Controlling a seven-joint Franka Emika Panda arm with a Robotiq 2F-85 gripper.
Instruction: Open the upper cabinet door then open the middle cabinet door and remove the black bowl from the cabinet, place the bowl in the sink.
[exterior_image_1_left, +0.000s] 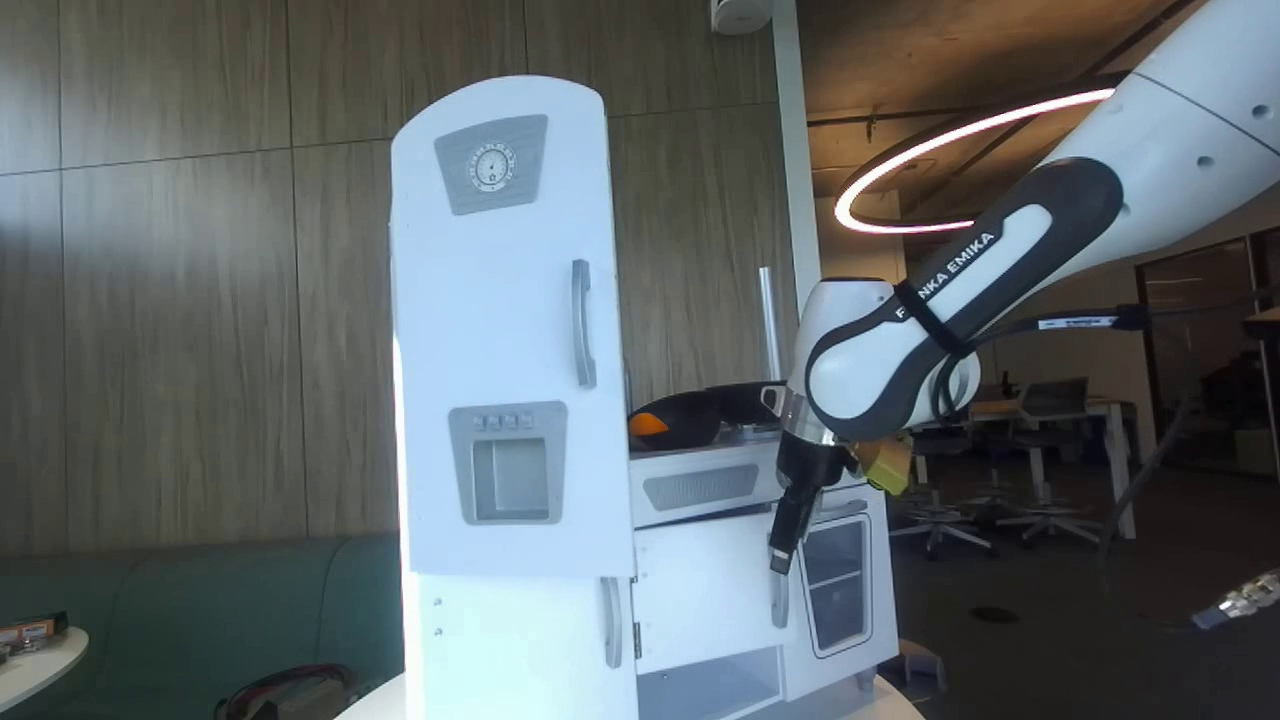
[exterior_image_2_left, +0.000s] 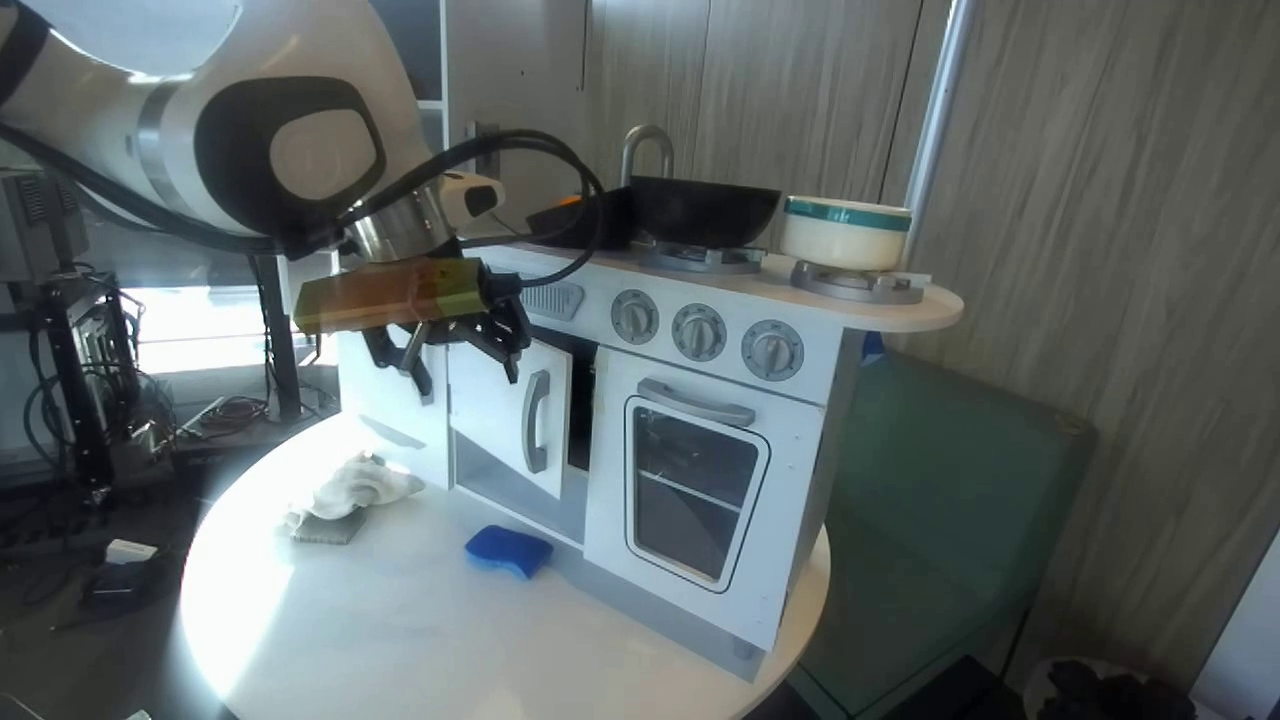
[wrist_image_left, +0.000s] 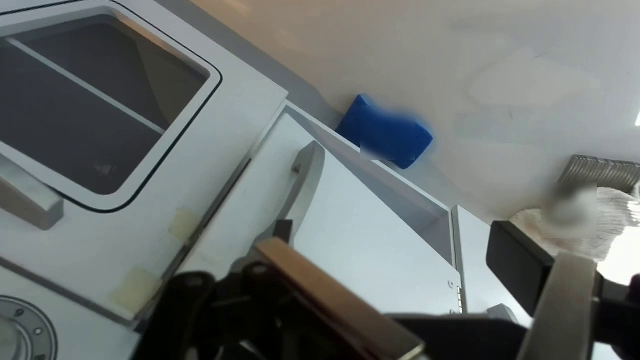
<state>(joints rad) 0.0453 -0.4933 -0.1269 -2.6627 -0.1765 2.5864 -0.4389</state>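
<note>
"So, where is the black bowl?"

"I can't see it. I think it hides behind the middle cabinet door (exterior_image_2_left: 490, 405), which is a bit ajar on the side by the oven (exterior_image_2_left: 700, 480)."

"Is the gripper (exterior_image_2_left: 470, 378) holding on?"

"No. Its fingers (wrist_image_left: 517, 252) are spread wide and hold nothing. One tip is right by the door's handle (wrist_image_left: 306, 177) (I can't tell if they touch)."

"How can it pull well?"

"Hook one finger behind the handle or the free edge. Then pull slowly in a curve, since the hinge (exterior_image_1_left: 637, 640) is across from the handle. A straight tug may slip. Swing it wide, so there is room to reach in."

"And the upper cabinet door (exterior_image_1_left: 500, 320)?"

"It's the tall one with the round top. I can't tell if it's fully closed."

"What's on the table (exterior_image_2_left: 400, 630)?"

"It's white and round, and very bright on one side. A blue sponge (exterior_image_2_left: 508, 551) and a crumpled white bundle (exterior_image_2_left: 362, 485) lie apart on it. Up top, a black pan (exterior_image_2_left: 705, 212) and a cream pot (exterior_image_2_left: 845, 235) sit on burners (exterior_image_2_left: 705, 258). A tap (exterior_image_2_left: 648, 135) pokes up behind; the sink should be near it, but I can't see it."

"And the room?"

"Wood walls (exterior_image_1_left: 180, 350), a green bench (exterior_image_1_left: 200, 610), a glowing ring lamp (exterior_image_1_left: 900, 229)."
</note>
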